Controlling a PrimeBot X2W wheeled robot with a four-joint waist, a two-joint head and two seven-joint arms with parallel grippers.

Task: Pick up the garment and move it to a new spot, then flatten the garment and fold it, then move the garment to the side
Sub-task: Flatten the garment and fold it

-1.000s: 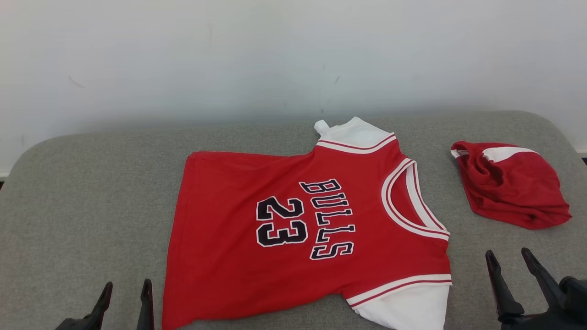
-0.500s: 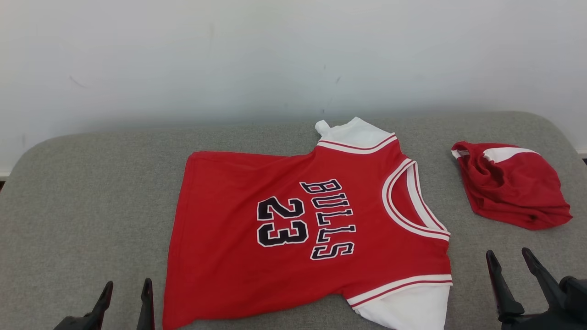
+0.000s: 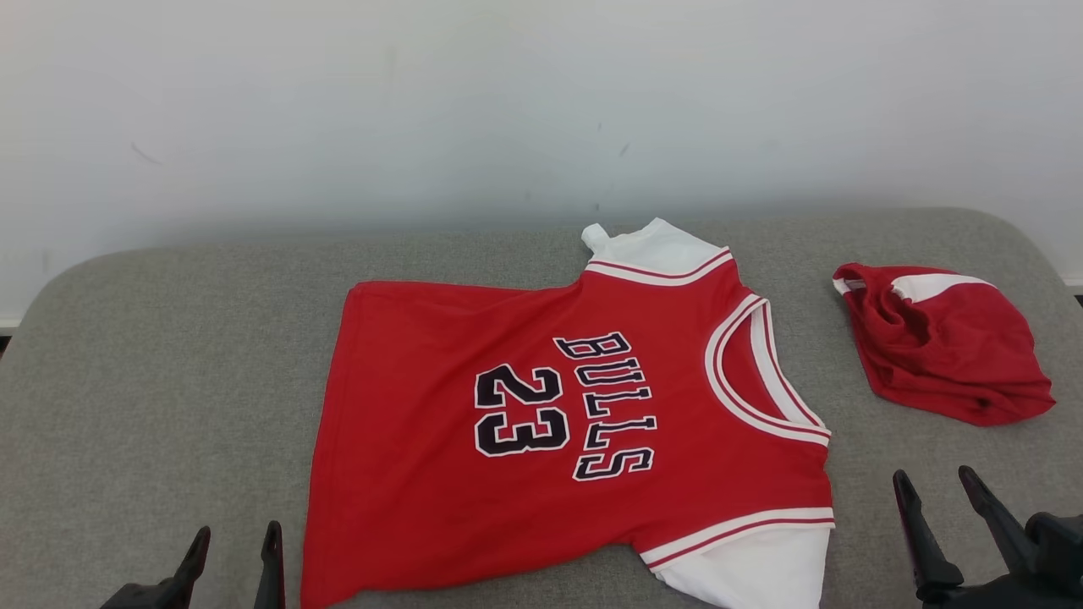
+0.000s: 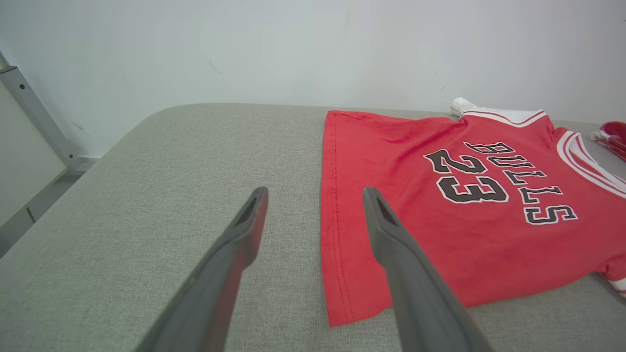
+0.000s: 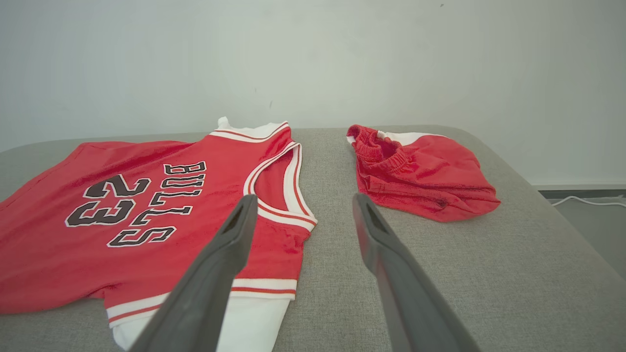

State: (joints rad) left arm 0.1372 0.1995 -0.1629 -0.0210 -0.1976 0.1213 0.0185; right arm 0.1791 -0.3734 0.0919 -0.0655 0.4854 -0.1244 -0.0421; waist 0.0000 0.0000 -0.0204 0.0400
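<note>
A desk padded in grey woven fabric, with rounded corners, stands against a plain white wall. Behind the desk the wall carries a few faint dark scuffs and is evenly lit, with a soft shadow along the desk's far edge. Past the desk's right end a pale baseboard runs above grey floor, where a white cable lies. Beyond the desk's left corner a slanted grey metal post edges a cream panel.

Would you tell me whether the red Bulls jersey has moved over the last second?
No: the red Bulls jersey keeps its place beside the crumpled red shorts.
</note>
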